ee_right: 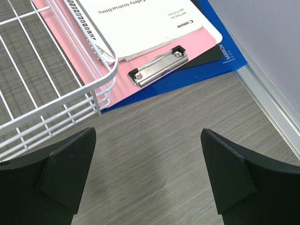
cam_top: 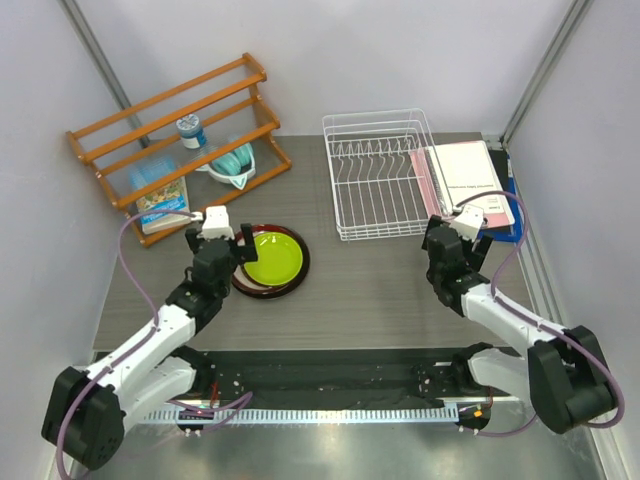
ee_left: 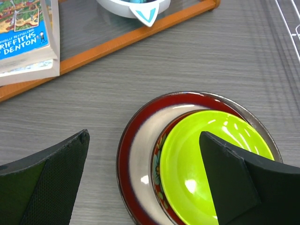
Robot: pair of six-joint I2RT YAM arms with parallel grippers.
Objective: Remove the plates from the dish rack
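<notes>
The plates lie stacked on the table left of centre: the lime green plate [cam_top: 273, 256] on top, over the patterned dark red plate [ee_left: 160, 154], the dark red-rimmed plate [ee_left: 136, 145] and a dark-rimmed plate [ee_left: 262, 123] showing only as an edge. The white wire dish rack [cam_top: 380, 175] stands at the back right with nothing in it; its corner shows in the right wrist view [ee_right: 56, 89]. My left gripper [cam_top: 225, 240] is open above the stack's left side [ee_left: 145, 164]. My right gripper [cam_top: 452, 232] is open and empty over bare table beside the rack's near right corner [ee_right: 147, 173].
An orange wooden shelf [cam_top: 180, 140] at the back left holds a book [cam_top: 162, 205], a teal bowl-like item [cam_top: 232, 160] and a small jar [cam_top: 190, 130]. A clipboard with papers on blue and pink folders [cam_top: 465, 180] lies right of the rack.
</notes>
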